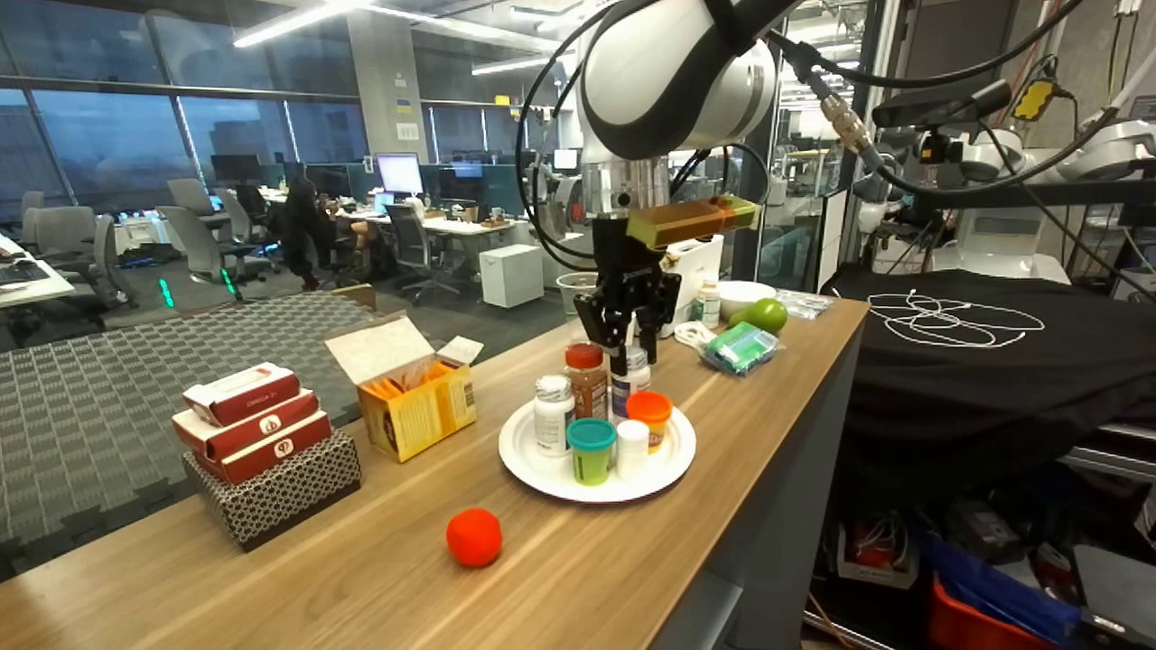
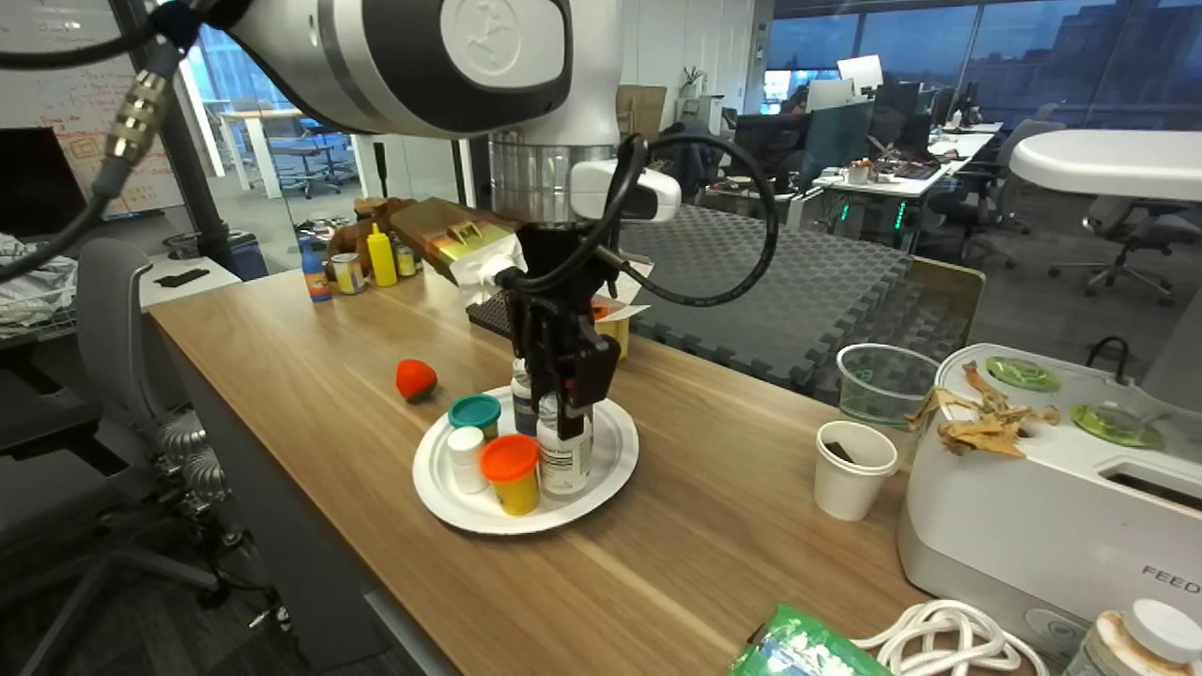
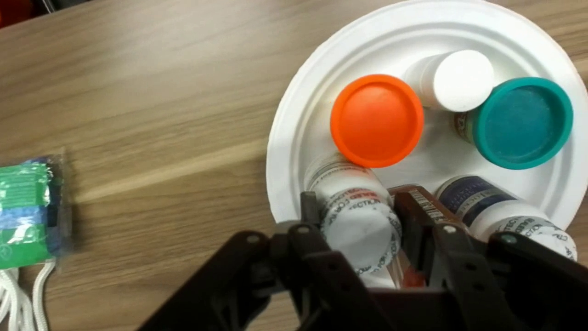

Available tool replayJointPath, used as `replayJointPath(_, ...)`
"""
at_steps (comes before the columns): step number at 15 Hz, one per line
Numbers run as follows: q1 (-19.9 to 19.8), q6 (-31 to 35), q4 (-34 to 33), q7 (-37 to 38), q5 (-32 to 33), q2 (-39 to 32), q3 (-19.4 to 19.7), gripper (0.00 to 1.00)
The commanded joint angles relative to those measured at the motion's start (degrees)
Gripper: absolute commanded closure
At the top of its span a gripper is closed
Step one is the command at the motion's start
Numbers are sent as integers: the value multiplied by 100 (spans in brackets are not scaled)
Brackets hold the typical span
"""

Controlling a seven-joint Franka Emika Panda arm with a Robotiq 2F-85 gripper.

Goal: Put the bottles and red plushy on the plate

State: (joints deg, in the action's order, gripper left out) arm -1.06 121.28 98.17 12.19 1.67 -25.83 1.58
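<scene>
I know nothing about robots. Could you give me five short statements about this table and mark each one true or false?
1. The red ball lies on the table, off the plate. True.
2. Everything on the plate has a white top. False: a teal-lidded tub, an orange-lidded tub and a red-capped bottle are there too.
3. The red-capped bottle is tipped over. False: it stands upright.
4. The gripper straddles a white bottle. True.
5. The yellow box is open. True.
</scene>
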Motion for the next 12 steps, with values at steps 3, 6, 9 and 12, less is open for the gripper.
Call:
replayJointPath(3, 15, 420, 344, -226, -153, 165, -53, 80)
replayJointPath(6, 1, 546, 437, -299, -158, 212, -53, 30)
replayJointPath(9, 13, 759, 582, -299, -107, 332, -26, 16)
replayJointPath(12, 35, 934, 737, -259, -70, 503, -1, 0)
